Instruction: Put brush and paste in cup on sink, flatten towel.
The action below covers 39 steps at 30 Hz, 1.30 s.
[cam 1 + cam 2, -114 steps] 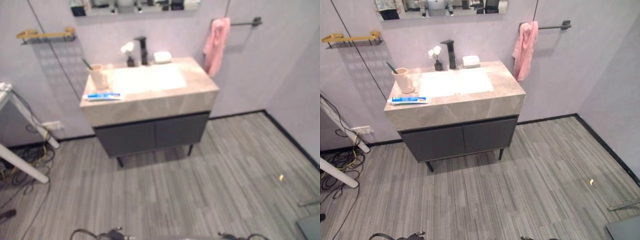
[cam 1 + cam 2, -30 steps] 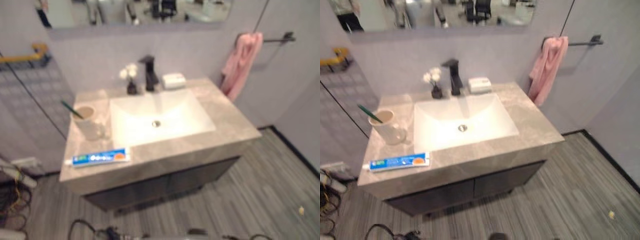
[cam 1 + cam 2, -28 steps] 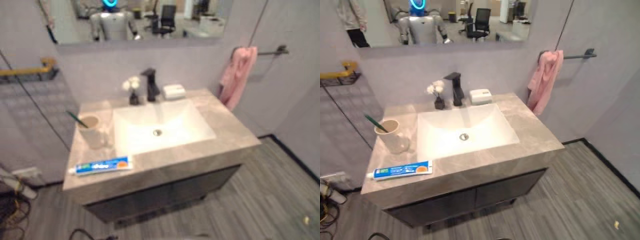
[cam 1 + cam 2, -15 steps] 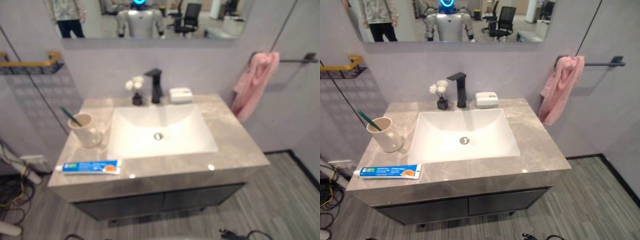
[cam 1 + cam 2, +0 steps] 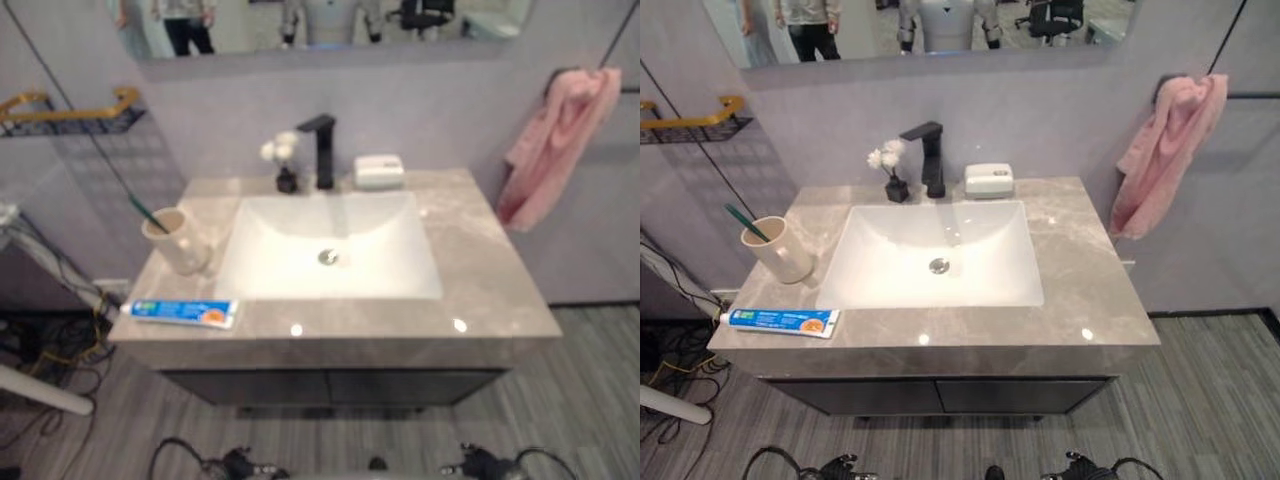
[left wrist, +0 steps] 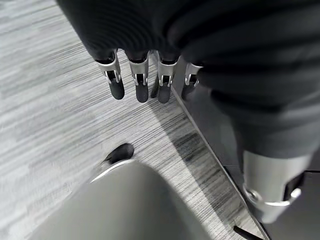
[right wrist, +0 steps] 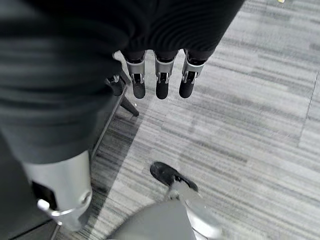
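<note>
A beige cup stands on the left of the marble sink counter, with a green toothbrush leaning in it. A blue and white toothpaste tube lies flat near the counter's front left edge. A pink towel hangs bunched on a wall bar at the right. My left hand hangs over the floor with straight fingers and holds nothing. My right hand hangs the same way, empty.
A white basin fills the counter's middle, with a black faucet, a small flower vase and a white soap box behind it. A gold shelf is on the left wall. Cables lie on the floor at left.
The camera has moved closer to the sink and shifted, so the counter now sits lower and more central. Nothing on the counter has moved.
</note>
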{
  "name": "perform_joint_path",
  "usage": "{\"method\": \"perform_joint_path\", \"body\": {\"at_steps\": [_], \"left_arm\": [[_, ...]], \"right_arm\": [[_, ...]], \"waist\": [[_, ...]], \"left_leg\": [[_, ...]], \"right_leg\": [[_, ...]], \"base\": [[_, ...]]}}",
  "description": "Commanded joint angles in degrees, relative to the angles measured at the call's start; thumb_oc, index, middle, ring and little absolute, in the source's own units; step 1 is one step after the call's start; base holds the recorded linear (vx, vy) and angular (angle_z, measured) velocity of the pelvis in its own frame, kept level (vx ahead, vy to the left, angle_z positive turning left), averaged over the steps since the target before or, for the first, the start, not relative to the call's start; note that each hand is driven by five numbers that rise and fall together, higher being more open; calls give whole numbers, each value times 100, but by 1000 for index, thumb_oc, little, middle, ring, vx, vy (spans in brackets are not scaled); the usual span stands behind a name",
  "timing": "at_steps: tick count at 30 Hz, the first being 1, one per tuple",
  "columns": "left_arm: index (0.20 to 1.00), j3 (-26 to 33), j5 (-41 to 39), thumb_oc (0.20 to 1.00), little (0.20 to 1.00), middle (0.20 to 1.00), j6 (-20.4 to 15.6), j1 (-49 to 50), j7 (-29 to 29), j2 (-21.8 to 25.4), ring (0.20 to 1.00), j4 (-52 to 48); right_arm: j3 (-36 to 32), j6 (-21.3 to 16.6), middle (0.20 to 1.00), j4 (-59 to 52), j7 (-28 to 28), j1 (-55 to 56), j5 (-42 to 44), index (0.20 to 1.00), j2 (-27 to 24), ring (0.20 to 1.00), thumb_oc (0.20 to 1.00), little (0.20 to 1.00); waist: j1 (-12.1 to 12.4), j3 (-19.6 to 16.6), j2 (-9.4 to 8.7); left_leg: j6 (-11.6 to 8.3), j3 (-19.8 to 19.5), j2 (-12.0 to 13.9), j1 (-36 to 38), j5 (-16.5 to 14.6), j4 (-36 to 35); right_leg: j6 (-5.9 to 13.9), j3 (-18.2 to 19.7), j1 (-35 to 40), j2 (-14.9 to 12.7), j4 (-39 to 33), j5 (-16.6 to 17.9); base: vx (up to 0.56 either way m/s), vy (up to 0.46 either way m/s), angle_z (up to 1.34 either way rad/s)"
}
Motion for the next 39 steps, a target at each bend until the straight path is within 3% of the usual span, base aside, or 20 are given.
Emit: {"method": "perform_joint_path", "body": {"at_steps": [1,6,8,10,14,15,19,20,26,31,39], "left_arm": [[1000,12,203,1000,1000,1000,-230,-205,81,193,1000,21],[1000,-66,361,1000,1000,1000,-237,100,-53,418,1000,-905],[1000,-63,462,1000,1000,1000,-203,654,-318,780,1000,-2086],[1000,-63,486,1000,1000,1000,-192,839,-409,910,1000,-2433],[1000,125,429,1000,1000,1000,-123,1720,-902,1652,1000,-4453],[1000,302,278,1000,1000,1000,-121,2074,-1096,2042,1000,-5258],[1000,783,58,1000,1000,1000,-90,2518,-1201,2510,1000,-6284],[1000,920,-3,1000,1000,1000,-134,2667,-1258,2808,1000,-6838],[1000,1414,-319,1000,1000,1000,-190,3151,-1435,3376,1000,-7611],[1000,2033,-509,1000,1000,1000,-330,3802,-1609,4155,1000,-8581],[1000,2930,-959,1000,1000,1000,-364,4030,-1608,4608,1000,-9911]], "right_arm": [[42,-63,1000,492,-133,-322,90,1000,130,1000,1000,1000],[89,-72,1000,508,-145,-358,22,1000,34,1000,1000,1000],[57,-43,1000,493,-114,-363,25,1000,-33,1000,1000,1000],[56,-26,1000,561,-126,-377,-8,1000,-49,1000,1000,1000],[80,24,1000,708,-185,-523,-161,1000,-147,1000,1000,1000],[71,51,1000,720,-185,-533,-237,1000,-199,1000,1000,1000],[-15,20,1000,656,-222,-530,-277,1000,-249,1000,1000,1000],[-40,34,1000,601,-174,-555,-292,1000,-267,1000,1000,1000],[-71,50,1000,495,74,-472,-237,1000,-306,1000,1000,1000],[14,16,1000,399,209,-350,-420,1000,-388,1000,1000,1000],[60,82,1000,534,271,-216,-764,1000,-403,1000,1000,1000]], "waist": [[-9,-66,-402],[85,-1,-318],[151,32,-304],[174,37,-298],[267,88,-265],[303,103,-254],[337,106,-250],[364,124,-234],[423,146,-213],[568,214,-215],[746,235,-229]], "left_leg": [[-73,-44,-118,193,179,-237],[-9,-52,-225,239,117,-237],[27,-42,-266,204,127,-237],[37,-43,-277,197,117,-237],[74,-5,-304,187,94,-237],[63,14,-302,182,94,-237],[38,-9,-301,148,114,-237],[12,-38,-290,109,138,-237],[-10,-143,-272,41,186,-237],[-34,-272,-270,56,166,-237],[-56,-429,-276,-26,211,-237]], "right_leg": [[286,341,297,-410,-37,327],[340,349,383,-511,-87,348],[378,347,363,-572,-86,396],[389,342,361,-585,-90,397],[431,343,353,-625,-84,415],[441,318,369,-635,-85,414],[443,280,382,-642,-67,399],[437,242,372,-651,-19,375],[418,153,349,-649,73,325],[413,3,428,-653,132,241],[407,-215,485,-663,150,229]], "base": [[43,129,-2],[26,129,1],[12,94,-1],[2,81,-3],[20,76,-8],[10,28,-11],[3,17,0],[-14,15,3],[-4,11,14],[14,6,12],[8,-2,19]]}}
